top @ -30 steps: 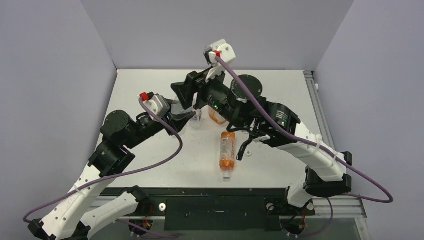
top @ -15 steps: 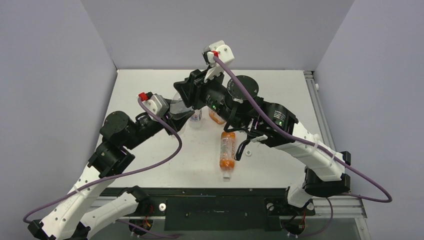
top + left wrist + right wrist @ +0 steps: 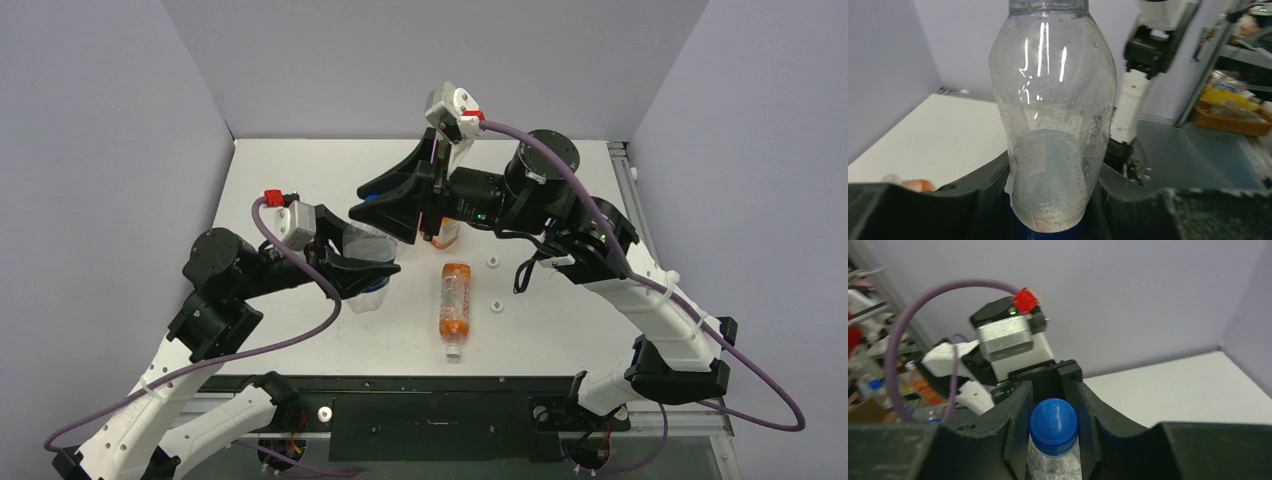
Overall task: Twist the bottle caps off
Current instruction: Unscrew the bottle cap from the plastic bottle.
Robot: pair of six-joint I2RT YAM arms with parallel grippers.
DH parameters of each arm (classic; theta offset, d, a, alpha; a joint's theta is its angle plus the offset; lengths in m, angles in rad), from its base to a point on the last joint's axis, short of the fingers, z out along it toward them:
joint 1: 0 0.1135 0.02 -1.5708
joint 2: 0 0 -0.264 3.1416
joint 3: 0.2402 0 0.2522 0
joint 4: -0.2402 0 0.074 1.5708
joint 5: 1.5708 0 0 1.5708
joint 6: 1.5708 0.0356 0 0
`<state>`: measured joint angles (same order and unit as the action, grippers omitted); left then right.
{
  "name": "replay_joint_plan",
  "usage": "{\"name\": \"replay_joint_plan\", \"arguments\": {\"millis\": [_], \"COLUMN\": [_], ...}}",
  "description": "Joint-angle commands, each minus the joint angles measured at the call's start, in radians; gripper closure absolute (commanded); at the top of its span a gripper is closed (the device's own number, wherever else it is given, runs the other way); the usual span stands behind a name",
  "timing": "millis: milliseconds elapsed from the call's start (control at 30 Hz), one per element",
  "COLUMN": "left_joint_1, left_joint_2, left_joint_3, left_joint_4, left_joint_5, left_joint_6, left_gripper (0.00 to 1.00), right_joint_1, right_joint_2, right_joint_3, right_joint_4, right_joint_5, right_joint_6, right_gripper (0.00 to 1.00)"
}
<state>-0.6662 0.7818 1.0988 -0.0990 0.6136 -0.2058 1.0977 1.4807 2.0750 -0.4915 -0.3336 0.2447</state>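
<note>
A clear bottle is held off the table, with my left gripper shut round its lower body; the left gripper has a black finger pressed on each side. The bottle's blue cap sits between the fingers of my right gripper, which is shut on it. From above, the right gripper hangs over the bottle's top and hides most of the cap. A slim orange bottle lies on the table with its white cap on. Two loose white caps lie to its right.
A wide orange bottle stands behind the right gripper, mostly hidden. Purple cables loop from both wrists. The table's walls rise at left, back and right. An orange bottle shows low at the left of the left wrist view.
The right gripper has shut on the blue cap. Both arms moved the clear bottle towards the near side, and the right wrist turned. A second loose white cap has come into full view.
</note>
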Motion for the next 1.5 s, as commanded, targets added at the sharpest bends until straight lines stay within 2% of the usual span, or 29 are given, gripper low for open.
{"name": "replay_joint_plan", "arguments": {"millis": [0,67,200,300,367,400,467,500,533,567,633,733,833,967,1133,1267,1467], "left_joint_1": [-0.008,-0.007,-0.009,-0.009,-0.009,-0.009,-0.008,-0.008,-0.007,-0.008,-0.008,-0.007,-0.008,-0.008,-0.01,-0.01,-0.01], "left_joint_2": [-0.003,0.008,0.019,0.023,0.025,0.025,0.023,0.021,0.017,0.015,0.012,0.004,0.005,0.016,0.014,0.011,0.007], "left_joint_3": [0.068,0.084,0.088,0.083,0.08,0.078,0.074,0.069,0.065,0.063,0.056,0.037,0.021,0.005,-0.015,-0.015,-0.012], "left_joint_4": [0.047,0.042,0.048,0.053,0.056,0.055,0.049,0.039,0.037,0.028,0.01,0.003,0.004,-0.021,-0.022,-0.016,-0.009], "left_joint_5": [0.321,0.358,0.389,0.39,0.378,0.361,0.322,0.302,0.255,0.196,0.095,-0.041,-0.185,-0.305,-0.362,-0.369,-0.393], "left_joint_6": [-0.121,-0.136,-0.16,-0.159,-0.152,-0.147,-0.123,-0.095,-0.083,-0.051,0.0,0.047,0.101,0.157,0.195,0.201,0.201], "left_gripper": [1.0,1.0,1.0,1.0,1.0,1.0,1.0,1.0,1.0,1.0,1.0,1.0,1.0,1.0,1.0,1.0,1.0], "right_joint_1": [-0.015,-0.016,-0.021,-0.032,-0.039,-0.041,-0.039,-0.035,-0.026,-0.017,0.023,0.123,0.164,0.2,0.196,0.168,0.131], "right_joint_2": [-0.038,-0.035,-0.052,-0.065,-0.074,-0.076,-0.083,-0.087,-0.091,-0.099,-0.111,-0.109,-0.052,0.031,0.115,0.149,0.164], "right_joint_3": [-0.023,-0.039,-0.07,-0.066,-0.05,-0.038,-0.021,-0.017,-0.016,-0.021,-0.031,-0.029,0.084,0.168,0.237,0.259,0.237], "right_joint_4": [0.261,0.334,0.409,0.375,0.294,0.22,0.118,0.092,0.053,0.038,0.01,0.008,-0.073,-0.113,-0.117,-0.114,-0.092], "right_joint_5": [-0.492,-0.632,-0.693,-0.674,-0.613,-0.531,-0.368,-0.308,-0.169,-0.103,0.184,0.443,0.682,0.851,0.876,0.823,0.76], "right_joint_6": [0.096,0.159,0.229,0.206,0.143,0.085,0.018,0.001,-0.027,-0.042,-0.081,-0.132,-0.11,-0.102,-0.084,-0.041,0.038], "right_gripper": [1.0,1.0,1.0,1.0,1.0,0.99,0.83,0.59,0.47,0.29,0.23,0.22,0.21,0.2,0.2,0.33,0.42]}}
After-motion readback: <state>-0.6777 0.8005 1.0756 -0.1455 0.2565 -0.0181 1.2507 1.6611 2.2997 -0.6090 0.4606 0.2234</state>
